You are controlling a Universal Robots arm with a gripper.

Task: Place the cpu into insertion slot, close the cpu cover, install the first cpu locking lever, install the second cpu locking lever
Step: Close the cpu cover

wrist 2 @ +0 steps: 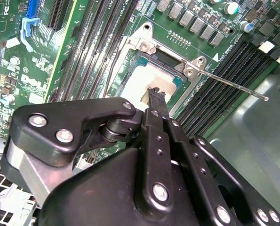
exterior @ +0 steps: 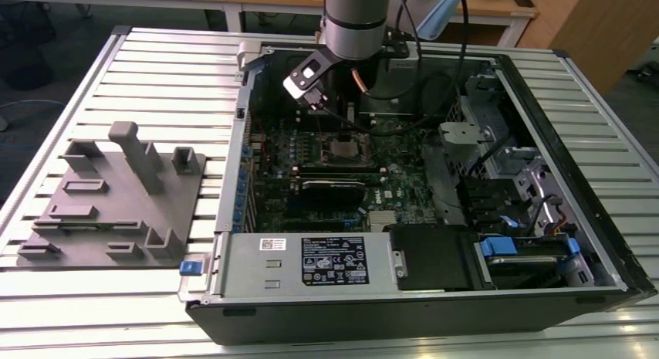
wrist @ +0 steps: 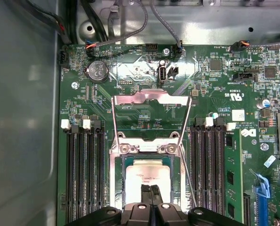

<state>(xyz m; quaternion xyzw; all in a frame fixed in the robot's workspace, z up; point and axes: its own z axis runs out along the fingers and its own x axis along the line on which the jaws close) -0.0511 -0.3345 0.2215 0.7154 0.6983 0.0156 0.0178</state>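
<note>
Claw (wrist: 149, 188), pinched shut and empty, poised at the cpu (wrist: 147, 172) seated in the insertion slot (wrist: 117, 179); cpu cover (wrist: 149, 97) swung open for access.

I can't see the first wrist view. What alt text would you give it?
Two black fingers, closed together, are over a silver cpu seated in the slot of a green board. The cover is raised open, with black memory slots on either side.

cpu (wrist: 147, 175): one edge hidden under the gripper (wrist: 150, 187) — in both wrist views
arm (exterior: 356, 15): cut off at the exterior view's top edge
</note>
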